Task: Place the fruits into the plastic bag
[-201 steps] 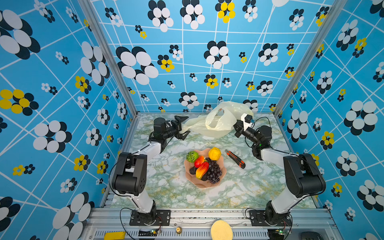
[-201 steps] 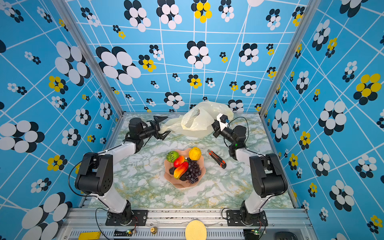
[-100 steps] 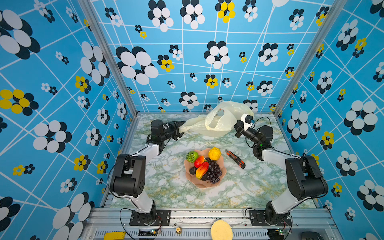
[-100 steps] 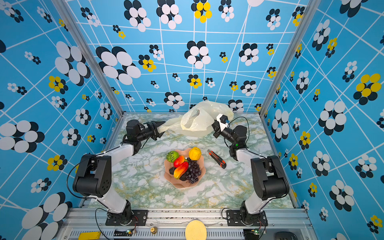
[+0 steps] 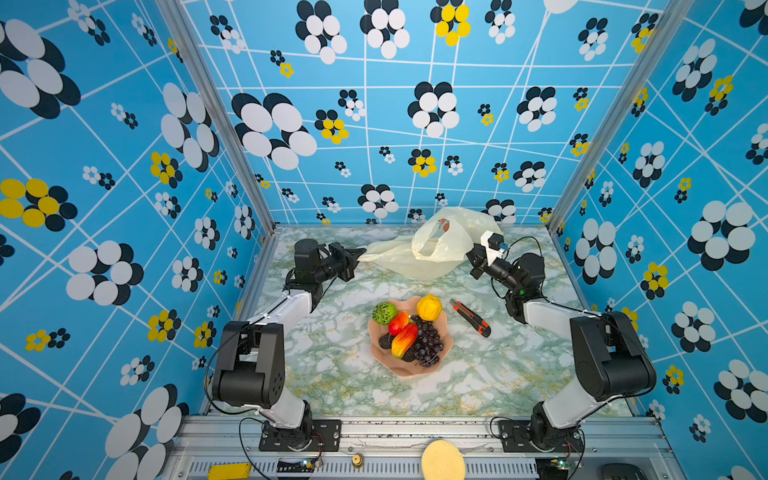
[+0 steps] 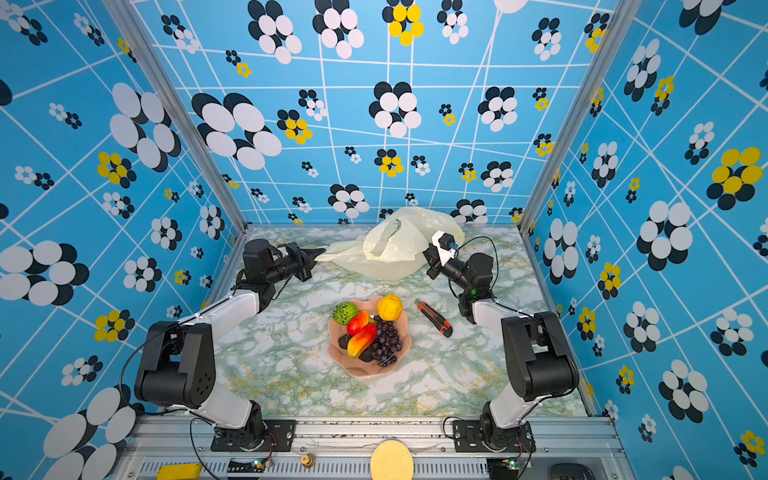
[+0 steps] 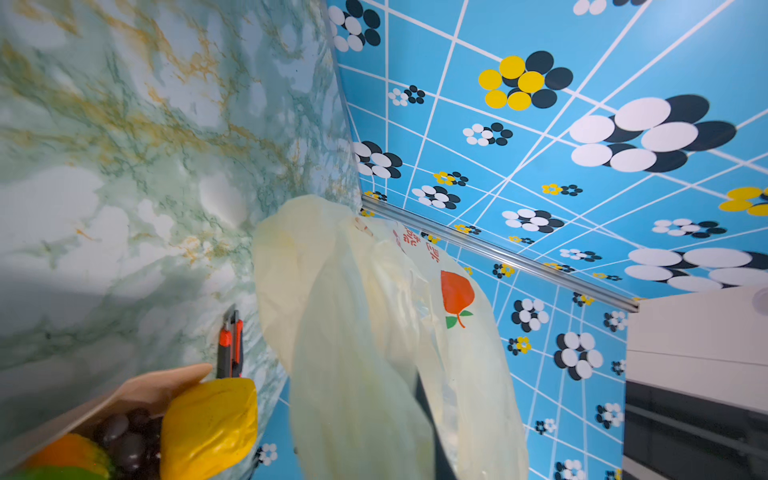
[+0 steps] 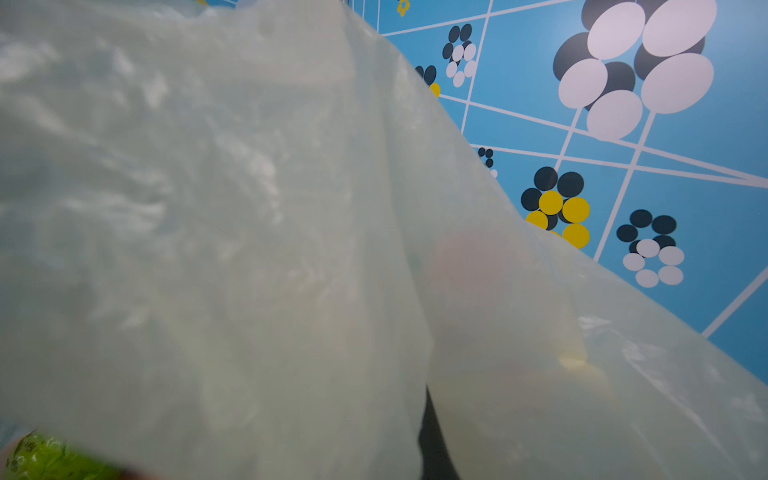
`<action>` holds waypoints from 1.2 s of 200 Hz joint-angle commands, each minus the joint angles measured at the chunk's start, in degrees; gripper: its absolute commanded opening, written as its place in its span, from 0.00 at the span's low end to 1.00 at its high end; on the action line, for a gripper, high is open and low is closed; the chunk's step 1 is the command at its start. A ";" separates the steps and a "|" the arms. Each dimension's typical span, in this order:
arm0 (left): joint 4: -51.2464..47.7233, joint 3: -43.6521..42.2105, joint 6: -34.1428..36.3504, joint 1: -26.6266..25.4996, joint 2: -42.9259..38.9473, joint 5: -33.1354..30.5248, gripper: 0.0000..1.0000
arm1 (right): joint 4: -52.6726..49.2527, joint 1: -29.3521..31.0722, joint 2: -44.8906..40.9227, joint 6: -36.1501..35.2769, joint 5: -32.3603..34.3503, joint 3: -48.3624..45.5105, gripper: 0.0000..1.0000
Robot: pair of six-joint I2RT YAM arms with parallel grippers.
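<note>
Marbled worktop (image 5: 332, 365): plastic bag (image 5: 432, 253) gripped at opposite edges by closed left hand (image 5: 357, 252) and right hand (image 5: 471, 255); mouth should be spread evenly, without tearing, facing fruits (image 5: 405, 336)

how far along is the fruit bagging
Done: nothing bagged; all the fruits sit in the pink dish. In hand: the left gripper and the right gripper are each shut on the plastic bag, at opposite edges. To do: open its mouth and move every fruit in.

You have pink scalloped dish (image 5: 409, 371) mid marble table (image 5: 328, 365); red-black utility knife (image 5: 471, 318) just right, not touching.
</note>
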 commanded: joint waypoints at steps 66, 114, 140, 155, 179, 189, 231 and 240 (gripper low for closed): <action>-1.50 1.84 5.53 0.54 -1.78 -0.07 0.00 | -0.61 0.35 0.45 -0.33 1.54 -0.10 0.01; -4.97 4.55 8.71 -0.57 -1.09 0.17 0.00 | 2.50 0.35 1.74 4.06 4.38 -0.34 0.44; -6.19 5.97 10.07 -1.56 -0.31 0.44 0.00 | 3.99 0.35 1.84 10.08 6.47 -0.24 0.57; -7.04 6.56 10.95 -2.04 0.21 0.56 0.00 | 3.72 0.36 1.35 12.36 7.12 -0.54 0.62; -7.77 8.01 11.73 -2.66 1.42 0.79 0.00 | 1.38 0.35 -0.17 14.34 8.96 -1.80 0.73; -8.55 8.97 12.42 -2.96 1.81 0.96 0.00 | -0.95 0.26 -1.37 15.52 10.06 -2.27 0.79; -17.63 15.11 20.19 -4.82 2.50 -0.31 0.00 | -23.48 -1.29 -7.68 20.03 10.56 1.38 0.98; -20.43 16.71 22.56 -5.23 2.68 -0.74 0.00 | -29.18 -1.70 -8.67 20.70 10.48 3.26 0.99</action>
